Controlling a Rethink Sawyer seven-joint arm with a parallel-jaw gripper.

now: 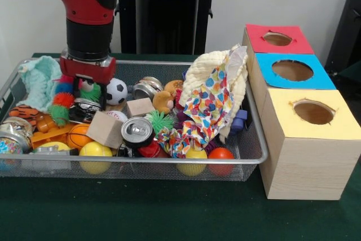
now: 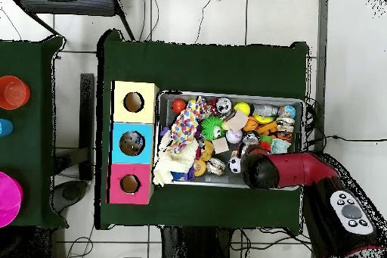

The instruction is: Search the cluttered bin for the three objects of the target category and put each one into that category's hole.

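In the wire bin (image 1: 256, 156) on the green worktop (image 1: 169, 213): balls, cans, blocks and cloths, arm low at its far corner.

Which category is wanted cannot be told. The soccer ball (image 1: 117, 91), likely light, hard and slippery, would need a hold across its middle; the drink can (image 1: 137, 131) is thin-walled and dents easily; the patterned cloth (image 1: 211, 103) is limp, best pinched at a fold. The gripper (image 1: 87, 97) is sunk among fuzzy toys (image 1: 63, 101) beside the ball; its jaws are parted. The three-hole box (image 1: 304, 139) stands just beside the bin.

Green table (image 1: 169, 218), wire mesh bin (image 1: 248, 159), three-holed wooden box (image 1: 307, 162) just beside
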